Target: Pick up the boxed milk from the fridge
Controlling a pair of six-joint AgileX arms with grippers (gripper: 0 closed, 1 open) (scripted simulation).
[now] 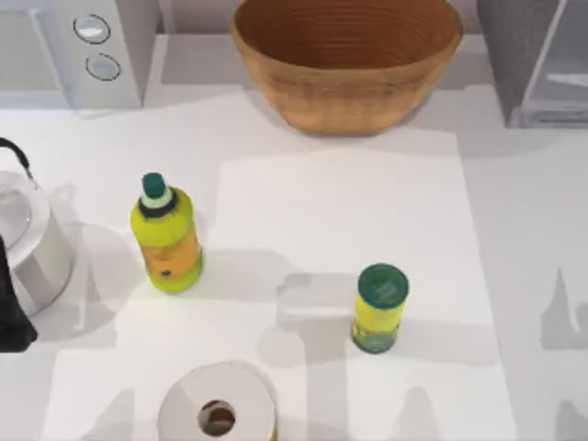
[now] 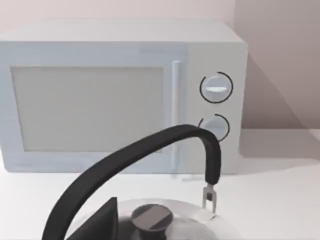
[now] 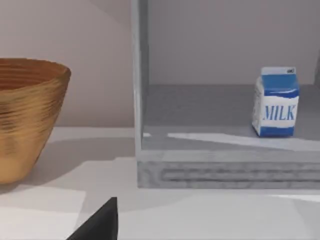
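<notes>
Right wrist view: boxed milk (image 3: 276, 102) upright inside fridge (image 3: 200, 170).

Fridge (image 1: 537, 64) cut by frame edge

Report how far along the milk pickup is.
Done: nothing yet; the boxed milk stands upright on the floor of the open fridge, untouched. In hand: the right wrist camera faces it from outside the cabinet. Left: reach in, grasp, and lift it out.

A wicker basket (image 1: 345, 57) sits at the table's back, a white microwave (image 1: 87, 46) at back left. A kettle (image 1: 28, 241) stands left; bottle (image 1: 166, 235), can (image 1: 379, 308) and paper roll (image 1: 218, 408) stand nearer.
</notes>
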